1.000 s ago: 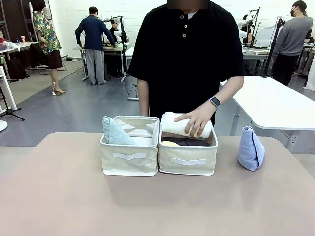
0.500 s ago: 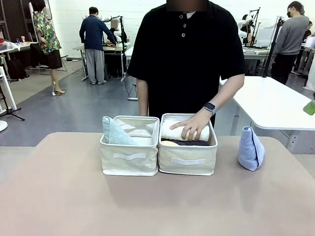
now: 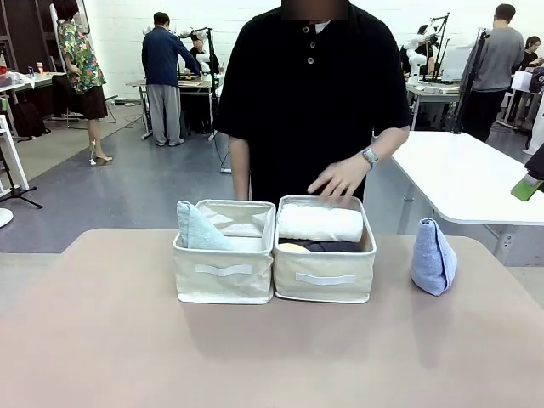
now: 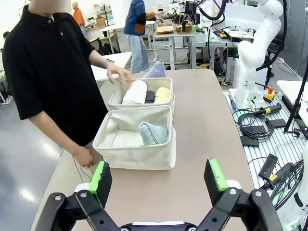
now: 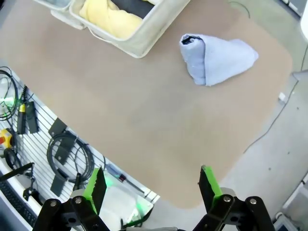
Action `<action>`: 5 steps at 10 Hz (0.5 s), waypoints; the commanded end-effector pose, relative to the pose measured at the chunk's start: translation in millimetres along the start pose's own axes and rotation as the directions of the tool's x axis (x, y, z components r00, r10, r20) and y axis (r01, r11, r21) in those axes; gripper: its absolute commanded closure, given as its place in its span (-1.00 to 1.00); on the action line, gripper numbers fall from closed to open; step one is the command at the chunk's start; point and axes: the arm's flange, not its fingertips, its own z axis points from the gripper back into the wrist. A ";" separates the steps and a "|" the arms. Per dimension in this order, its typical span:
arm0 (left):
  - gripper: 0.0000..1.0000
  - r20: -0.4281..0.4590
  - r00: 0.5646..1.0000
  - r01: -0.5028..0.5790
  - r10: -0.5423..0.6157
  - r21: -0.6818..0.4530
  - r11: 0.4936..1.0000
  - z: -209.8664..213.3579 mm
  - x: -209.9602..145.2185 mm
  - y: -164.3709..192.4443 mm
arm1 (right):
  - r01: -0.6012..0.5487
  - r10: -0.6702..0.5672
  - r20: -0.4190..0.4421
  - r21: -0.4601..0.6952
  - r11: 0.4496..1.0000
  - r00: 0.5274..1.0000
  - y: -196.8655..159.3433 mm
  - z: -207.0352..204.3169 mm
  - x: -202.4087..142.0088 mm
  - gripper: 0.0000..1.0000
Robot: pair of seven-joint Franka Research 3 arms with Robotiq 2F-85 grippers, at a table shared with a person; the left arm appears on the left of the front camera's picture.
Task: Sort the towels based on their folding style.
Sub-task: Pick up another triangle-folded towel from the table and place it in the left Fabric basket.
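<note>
Towels show plush terry. A white rolled towel (image 3: 320,223), yellow roll (image 3: 293,248) and dark grey roll (image 3: 331,246) lie in the right beige fabric bin (image 3: 323,278). A pale green cone-folded towel (image 3: 200,228) leans in the left beige bin (image 3: 223,278). A light blue cone-folded towel (image 3: 433,257) sits on the tan table (image 3: 102,340) near the right bin. The left gripper (image 4: 162,180) and right gripper (image 5: 151,185) both gape wide and hold nothing.

The counter (image 3: 102,340) is plain pinkish beige; the left bin (image 3: 223,280) and right bin (image 3: 323,285) are cream, each with a white strip on its front. The right bin shows a white towel (image 3: 320,223), a yellow towel (image 3: 293,248) and a dark grey towel (image 3: 331,246). The left bin shows a pale green towel (image 3: 200,229), and by the counter's right edge is a light blue towel (image 3: 432,257). The person's shirt (image 3: 310,102) is black, and the left tool (image 4: 158,174) and right tool (image 5: 152,184) are black with bright green pads (image 4: 101,177).
</note>
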 end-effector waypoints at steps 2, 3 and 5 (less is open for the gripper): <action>-1.00 0.015 1.000 0.005 -0.005 0.003 1.000 0.1 2.0 -2.3 | 0.003 -0.004 -0.010 -0.016 1.000 1.000 -1.3 -1.2 0.4 -1.00; -1.00 0.015 1.000 0.005 -0.005 0.003 1.000 0.1 2.0 -2.3 | 0.003 -0.004 -0.010 -0.016 1.000 1.000 -1.3 -1.2 0.4 -1.00; -1.00 0.015 1.000 0.005 -0.005 0.003 1.000 0.1 2.0 -2.3 | -0.002 0.002 -0.002 -0.001 1.000 1.000 -1.2 0.0 -0.7 -1.00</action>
